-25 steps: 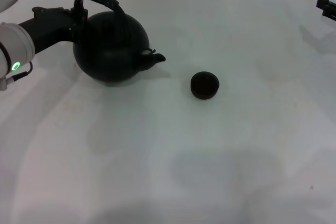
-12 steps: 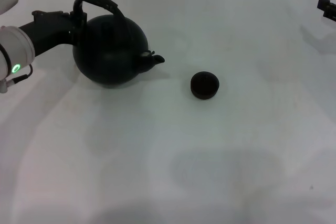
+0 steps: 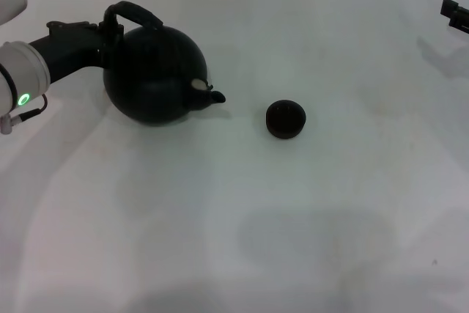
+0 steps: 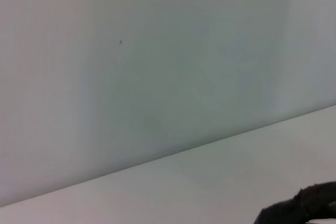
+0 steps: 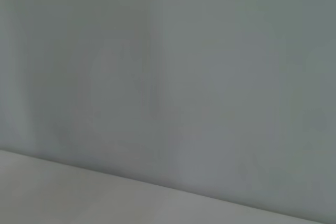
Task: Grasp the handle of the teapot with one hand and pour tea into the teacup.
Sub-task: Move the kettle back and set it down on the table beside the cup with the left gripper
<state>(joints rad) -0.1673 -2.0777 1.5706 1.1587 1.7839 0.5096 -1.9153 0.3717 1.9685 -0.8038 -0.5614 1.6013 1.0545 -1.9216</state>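
The left gripper (image 3: 108,28) is reaching in from the left edge of the head view, its black body extending from the white arm with a green light glowing on the wrist ring, and it is clamping the handle (image 3: 132,14) of the teapot (image 3: 155,75) at the end of the loop nearest the arm. The teapot is sitting at the left of the white table (image 3: 242,210) and is about upright, with its handle over its top and its short spout (image 3: 212,95) pointing down and to the right, a pale mark showing just above the spout. Whether the pot's base is touching the table or hanging just over it cannot be told. The teacup (image 3: 285,119) is standing upright on the table to the right of the spout, near it but clearly apart, with bare table showing between the two. The left wrist view is showing mostly pale table and wall, with only a dark edge in one corner that cannot be identified. The right gripper (image 3: 455,14) is sitting parked at the far right edge of the head view, well apart from the cup, and only a small black part of it is showing, so the set of its fingers cannot be told
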